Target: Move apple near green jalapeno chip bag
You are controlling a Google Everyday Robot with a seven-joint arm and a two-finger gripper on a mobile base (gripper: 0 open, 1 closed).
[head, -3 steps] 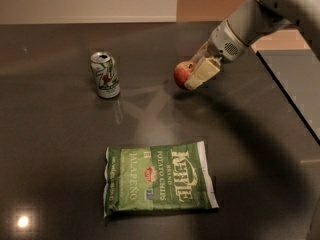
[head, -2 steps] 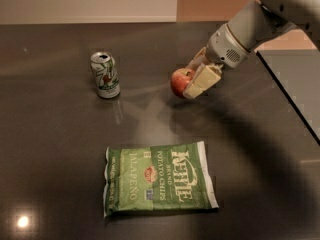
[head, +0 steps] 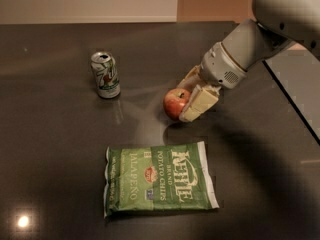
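Note:
The small red apple (head: pixel 175 103) with a yellowish patch is held between the cream fingers (head: pixel 198 104) of my gripper (head: pixel 186 98), just above the dark table a little behind the bag's upper right edge. The gripper comes in from the upper right on a white arm. The green jalapeno chip bag (head: pixel 159 179) lies flat on the table in front of the apple, lettering up, with white crimped ends at left and right.
A green-and-white soda can (head: pixel 105 74) stands upright at the back left. The dark table (head: pixel 50 134) has its right edge (head: pixel 292 104) running diagonally past the arm. A light glare spot (head: pixel 22 221) sits at the front left.
My gripper has carried the apple forward and left, down toward the chip bag. The can and bag have not moved.

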